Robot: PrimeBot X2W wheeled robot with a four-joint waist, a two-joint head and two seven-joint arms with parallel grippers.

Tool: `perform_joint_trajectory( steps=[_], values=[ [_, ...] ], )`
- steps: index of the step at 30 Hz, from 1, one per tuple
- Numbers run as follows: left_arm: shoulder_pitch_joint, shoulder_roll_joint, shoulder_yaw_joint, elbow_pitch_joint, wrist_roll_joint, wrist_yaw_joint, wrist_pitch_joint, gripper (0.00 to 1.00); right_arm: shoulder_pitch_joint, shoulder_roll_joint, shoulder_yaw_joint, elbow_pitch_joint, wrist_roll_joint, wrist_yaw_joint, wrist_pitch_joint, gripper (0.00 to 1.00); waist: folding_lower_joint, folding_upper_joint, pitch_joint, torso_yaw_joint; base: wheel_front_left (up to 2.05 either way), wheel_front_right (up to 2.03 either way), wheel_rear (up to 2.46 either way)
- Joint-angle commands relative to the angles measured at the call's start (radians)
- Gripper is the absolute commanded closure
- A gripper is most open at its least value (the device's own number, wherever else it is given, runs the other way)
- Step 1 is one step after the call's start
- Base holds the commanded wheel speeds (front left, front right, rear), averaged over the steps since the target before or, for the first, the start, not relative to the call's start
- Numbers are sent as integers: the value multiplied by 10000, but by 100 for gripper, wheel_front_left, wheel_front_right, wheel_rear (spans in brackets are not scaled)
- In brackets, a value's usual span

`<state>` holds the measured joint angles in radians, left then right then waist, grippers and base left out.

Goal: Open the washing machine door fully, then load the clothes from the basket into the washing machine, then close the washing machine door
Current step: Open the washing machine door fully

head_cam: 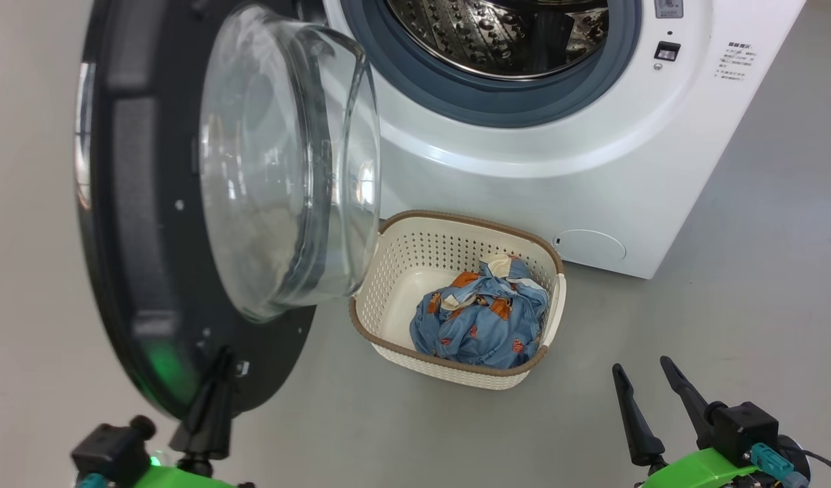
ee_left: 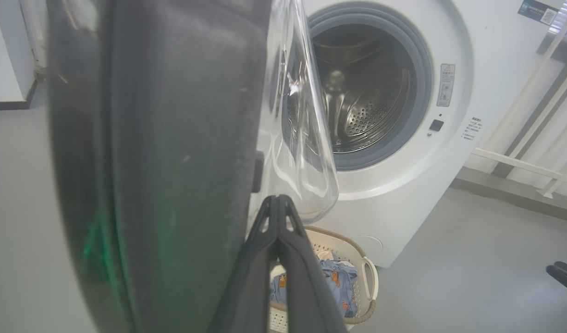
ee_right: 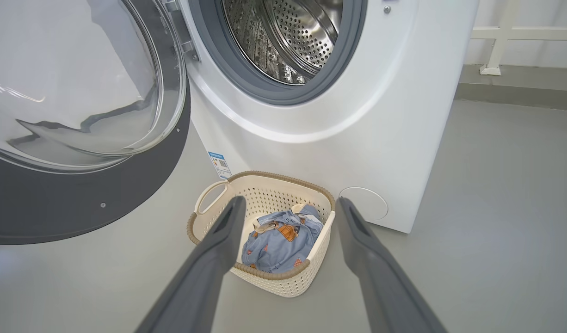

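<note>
The washing machine stands ahead with its steel drum exposed. Its door hangs swung out to the left, the glass bowl bulging toward the basket. My left gripper is shut, its tips against the door's lower black rim; in the left wrist view the joined fingers sit just right of the rim. The cream basket sits on the floor before the machine, holding the blue printed clothes. My right gripper is open, low and right of the basket, with the clothes between its fingers' lines.
Grey floor spreads to the right of the machine and in front of the basket. A white railing runs along the wall to the machine's right. A round white service flap sits low on the machine front.
</note>
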<state>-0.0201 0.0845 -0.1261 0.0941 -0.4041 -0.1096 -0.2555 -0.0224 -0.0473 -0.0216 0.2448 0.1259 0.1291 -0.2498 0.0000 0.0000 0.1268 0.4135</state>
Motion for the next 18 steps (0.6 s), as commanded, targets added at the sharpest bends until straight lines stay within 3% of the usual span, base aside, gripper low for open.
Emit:
perform_joint_trajectory(
  steps=[1, 18],
  values=[
    [-365, 221, 664, -74, -113, 153, -63, 100, -309, -29, 246, -174, -55, 16, -120, 0, 0, 0, 6, -19, 0, 0, 0],
    [-1885, 321, 3675, 1925, -692, 86, -63, 100, -382, -29, 369, -121, -186, 16, -120, 0, 0, 0, 171, -675, 0, 0, 0]
  ],
)
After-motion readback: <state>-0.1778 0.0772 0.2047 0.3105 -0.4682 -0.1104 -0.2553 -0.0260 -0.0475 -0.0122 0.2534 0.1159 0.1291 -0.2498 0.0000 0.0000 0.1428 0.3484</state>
